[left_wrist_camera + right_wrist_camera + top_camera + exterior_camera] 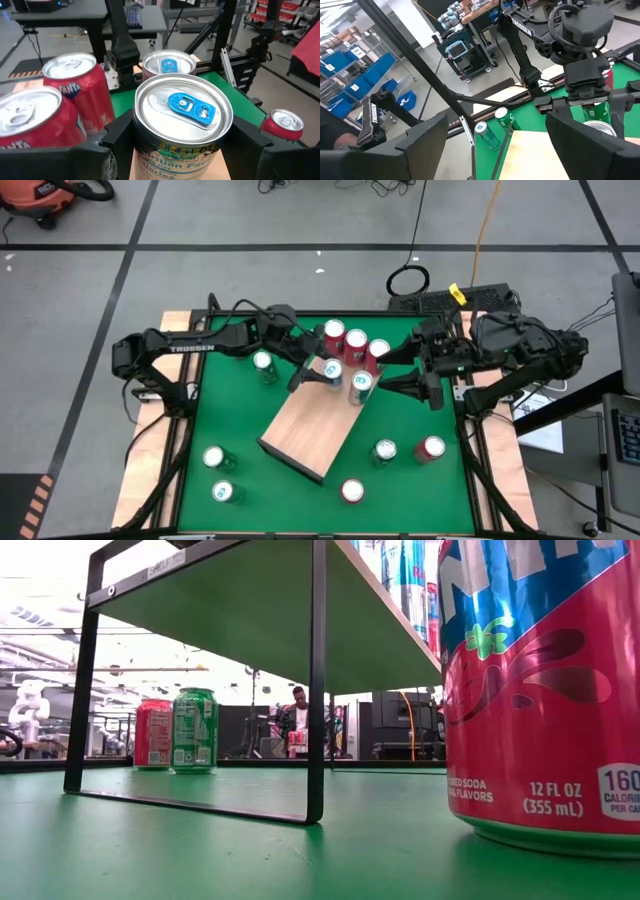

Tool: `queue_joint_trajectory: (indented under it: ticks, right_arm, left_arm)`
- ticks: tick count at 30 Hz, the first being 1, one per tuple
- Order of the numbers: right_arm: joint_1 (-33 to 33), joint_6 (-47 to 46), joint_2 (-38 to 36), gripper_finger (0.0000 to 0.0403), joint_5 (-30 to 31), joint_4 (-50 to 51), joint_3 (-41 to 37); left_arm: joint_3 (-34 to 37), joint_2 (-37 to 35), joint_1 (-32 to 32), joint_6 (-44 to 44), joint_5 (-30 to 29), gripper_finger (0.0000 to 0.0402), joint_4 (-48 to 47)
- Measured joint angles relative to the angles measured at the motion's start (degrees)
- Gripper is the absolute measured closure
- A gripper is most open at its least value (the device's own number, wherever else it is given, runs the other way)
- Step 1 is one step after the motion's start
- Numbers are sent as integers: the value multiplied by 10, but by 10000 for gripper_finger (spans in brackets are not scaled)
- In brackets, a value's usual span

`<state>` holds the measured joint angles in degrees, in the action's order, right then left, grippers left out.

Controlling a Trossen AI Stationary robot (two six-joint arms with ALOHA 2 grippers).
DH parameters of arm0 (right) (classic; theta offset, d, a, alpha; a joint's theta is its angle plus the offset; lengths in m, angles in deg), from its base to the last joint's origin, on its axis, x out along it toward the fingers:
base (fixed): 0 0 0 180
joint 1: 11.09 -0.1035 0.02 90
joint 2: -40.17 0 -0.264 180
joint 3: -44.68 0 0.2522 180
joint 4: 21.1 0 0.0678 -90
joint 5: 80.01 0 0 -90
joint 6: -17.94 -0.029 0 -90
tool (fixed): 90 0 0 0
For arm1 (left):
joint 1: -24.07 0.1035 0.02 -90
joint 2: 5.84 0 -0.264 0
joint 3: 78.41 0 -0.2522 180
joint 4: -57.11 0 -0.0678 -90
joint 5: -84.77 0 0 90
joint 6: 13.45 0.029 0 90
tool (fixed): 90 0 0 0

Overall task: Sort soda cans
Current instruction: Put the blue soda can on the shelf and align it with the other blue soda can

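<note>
A blue-and-white soda can [182, 107] with a blue tab stands upright over the far end of the light wooden board [305, 430], with my left gripper [320, 370] shut on it. Three red cans [355, 340] and another blue can [360, 385] crowd around it at that end. My right gripper [400, 372] hovers to the right of this cluster, open, with nothing between its fingers [427, 145]. My left gripper pinches the can's side wall [135, 142] just below the top rim, one finger on each of two opposite sides. The fingers [120, 135] come nearly level from the table's left. The can stands upright; its base is out of frame, so whether it rests on the board cannot be told.
The board is a raised shelf on a thin black frame [316, 690]. Loose cans stand on the green mat: a green one [265, 365] at the far left, two [220, 475] at the near left, and green [384, 450] and red ones [430, 448] at the near right.
</note>
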<state>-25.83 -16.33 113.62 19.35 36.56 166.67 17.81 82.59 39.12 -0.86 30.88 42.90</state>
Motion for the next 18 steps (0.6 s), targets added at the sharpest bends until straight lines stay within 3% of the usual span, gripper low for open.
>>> queue_joint_trajectory:
  ticks: [18]
  right_arm:
    - [0, 5, 0, 76, 13, 0, 0]
  left_arm:
    - [3, 27, -12, -18, -6, 175, 20]
